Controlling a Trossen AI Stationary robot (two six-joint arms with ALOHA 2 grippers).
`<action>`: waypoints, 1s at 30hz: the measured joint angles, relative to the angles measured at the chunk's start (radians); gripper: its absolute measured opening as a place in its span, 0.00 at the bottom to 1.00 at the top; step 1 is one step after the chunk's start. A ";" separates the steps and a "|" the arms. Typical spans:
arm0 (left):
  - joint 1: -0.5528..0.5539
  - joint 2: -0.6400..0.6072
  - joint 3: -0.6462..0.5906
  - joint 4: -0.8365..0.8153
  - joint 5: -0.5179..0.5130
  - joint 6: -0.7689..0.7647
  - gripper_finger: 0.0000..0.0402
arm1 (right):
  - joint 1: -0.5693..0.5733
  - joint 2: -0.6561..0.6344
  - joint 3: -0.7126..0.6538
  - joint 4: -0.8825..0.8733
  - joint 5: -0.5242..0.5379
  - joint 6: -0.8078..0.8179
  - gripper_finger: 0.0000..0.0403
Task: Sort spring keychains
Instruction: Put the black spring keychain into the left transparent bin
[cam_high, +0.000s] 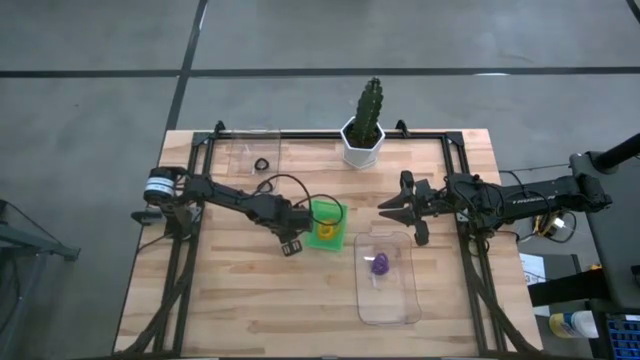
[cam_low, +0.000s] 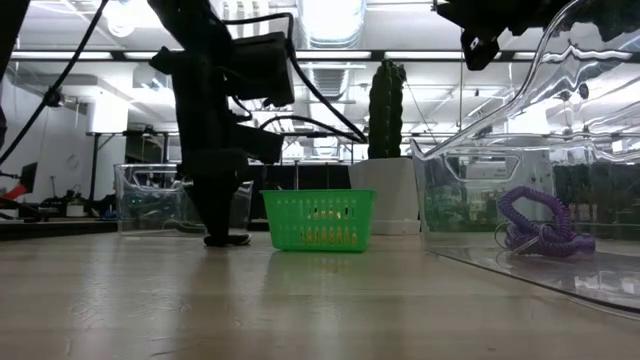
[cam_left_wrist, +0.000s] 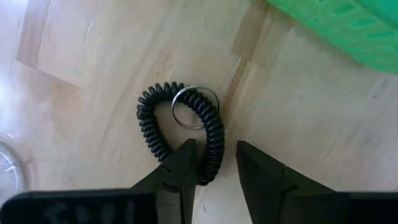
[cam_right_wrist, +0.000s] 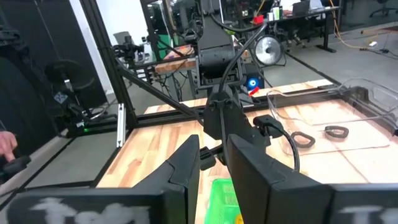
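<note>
A black spring keychain (cam_left_wrist: 177, 124) with a metal ring lies flat on the wood beside the green bin (cam_high: 325, 222). My left gripper (cam_left_wrist: 216, 144) is down at the table (cam_high: 291, 246), open, with one finger on each side of the coil's near strand. Yellow keychains (cam_high: 325, 233) lie in the green bin. A purple keychain (cam_high: 380, 264) lies in the near clear tray (cam_high: 400, 305). Another black keychain (cam_high: 261, 163) lies in the far clear tray (cam_high: 240, 150). My right gripper (cam_high: 385, 208) hovers open and empty, above the table right of the bin. My left gripper comes from above, pointing down, and its fingers (cam_left_wrist: 183, 163) straddle one strand of the black keychain's loop (cam_left_wrist: 214, 158), across the coil. The keychain lies flat on the table. I cannot tell whether the fingers touch it.
A cactus in a white pot (cam_high: 362, 135) stands at the far edge's middle. A black frame runs along the table's left, right and far sides. Bare wood (cam_high: 260, 300) lies near the front left.
</note>
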 joint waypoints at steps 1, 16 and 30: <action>0.000 -0.001 -0.006 0.004 0.007 -0.010 0.27 | 0.000 0.000 0.000 0.000 0.000 0.000 0.19; -0.023 -0.004 -0.008 -0.015 0.113 -0.096 0.26 | 0.000 0.000 0.000 0.000 0.000 0.000 0.20; -0.042 -0.003 -0.009 -0.041 0.158 -0.213 0.03 | 0.000 0.000 0.000 0.000 0.000 0.000 0.17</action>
